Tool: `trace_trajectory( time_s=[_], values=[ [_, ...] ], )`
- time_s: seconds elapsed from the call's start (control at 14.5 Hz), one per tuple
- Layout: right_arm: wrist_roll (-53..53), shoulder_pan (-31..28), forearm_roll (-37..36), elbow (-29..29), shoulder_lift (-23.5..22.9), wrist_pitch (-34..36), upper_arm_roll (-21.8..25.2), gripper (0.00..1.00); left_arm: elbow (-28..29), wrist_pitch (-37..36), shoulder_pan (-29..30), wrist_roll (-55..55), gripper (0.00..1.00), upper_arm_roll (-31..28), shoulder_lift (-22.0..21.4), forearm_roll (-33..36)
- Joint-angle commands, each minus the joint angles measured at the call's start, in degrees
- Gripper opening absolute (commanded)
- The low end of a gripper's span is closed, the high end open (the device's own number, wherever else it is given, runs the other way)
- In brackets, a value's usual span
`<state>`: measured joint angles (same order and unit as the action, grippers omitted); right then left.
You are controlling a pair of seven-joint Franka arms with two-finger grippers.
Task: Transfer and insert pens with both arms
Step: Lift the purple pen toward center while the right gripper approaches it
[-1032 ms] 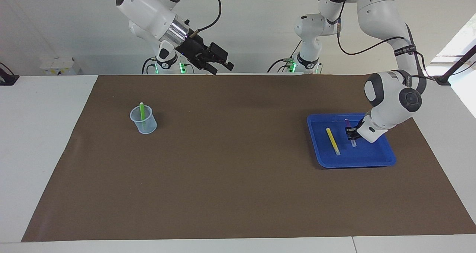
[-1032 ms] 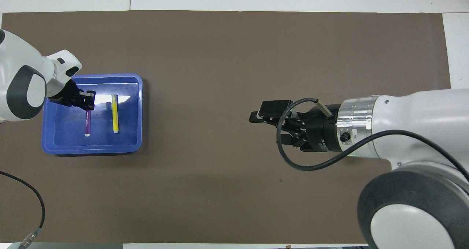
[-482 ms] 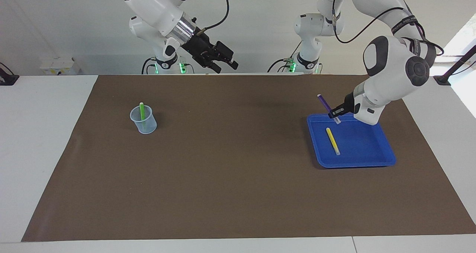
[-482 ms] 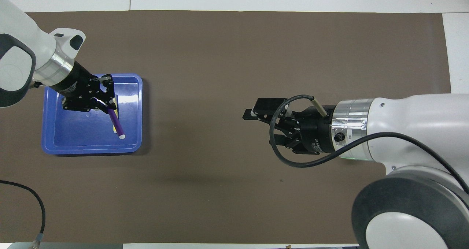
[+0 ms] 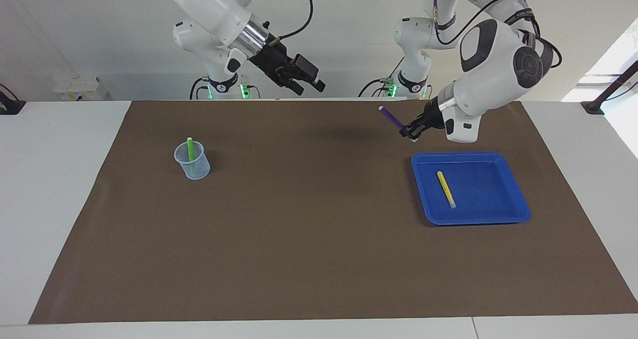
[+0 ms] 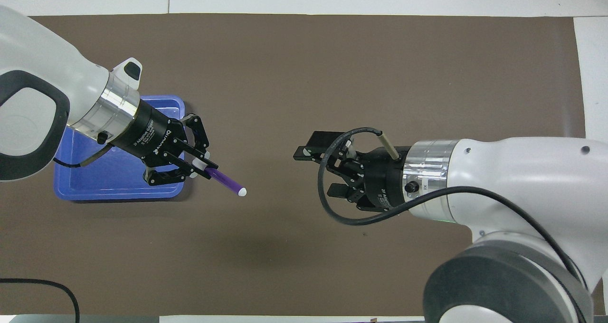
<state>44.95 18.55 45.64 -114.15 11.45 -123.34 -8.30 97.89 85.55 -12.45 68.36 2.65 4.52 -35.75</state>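
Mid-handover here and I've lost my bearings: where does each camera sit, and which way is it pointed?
Facing view: high across the table, looking at the robots; both arms show in large part, left gripper holding the purple pen, right gripper raised and open.
Overhead view: above the robots' end, looking steeply down; only forearms and grippers show.
Shared: purple pen, blue tray, brown mat, both grippers. The cup with the green pen and the yellow pen show only in the facing view.

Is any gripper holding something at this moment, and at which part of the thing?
The left gripper is shut on the purple pen, gripping it near one end. The right gripper is open and holds nothing.
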Motion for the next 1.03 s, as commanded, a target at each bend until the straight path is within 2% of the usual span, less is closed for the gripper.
trace_trajectory(
  time_s=[0.0, 0.41, 0.62, 0.96],
  values=[
    [-0.03, -0.09, -0.11, -1.52, 1.20, -1.90, -1.19, 1.00, 10.46, 7.41, -0.73, 7.03, 0.00, -0.54, -7.67, -6.51],
    [0.32, -0.01, -0.11, -1.52, 1.12, -3.22, -2.33, 1.00, 19.61, 14.28, -1.61, 12.76, 0.00, -0.54, -13.56, -17.84],
    [0.58, 2.18, -0.20, -1.60, -0.03, -6.98, -3.66, 1.00, 20.85, 17.27, -3.28, 15.74, 0.00, -0.36, -13.92, -20.14],
    [-0.12, 2.45, -0.28, -2.48, -0.11, -7.70, -3.74, 1.00, 21.73, 18.60, -3.37, 19.79, 0.00, -0.36, -14.45, -22.60]
  ],
)
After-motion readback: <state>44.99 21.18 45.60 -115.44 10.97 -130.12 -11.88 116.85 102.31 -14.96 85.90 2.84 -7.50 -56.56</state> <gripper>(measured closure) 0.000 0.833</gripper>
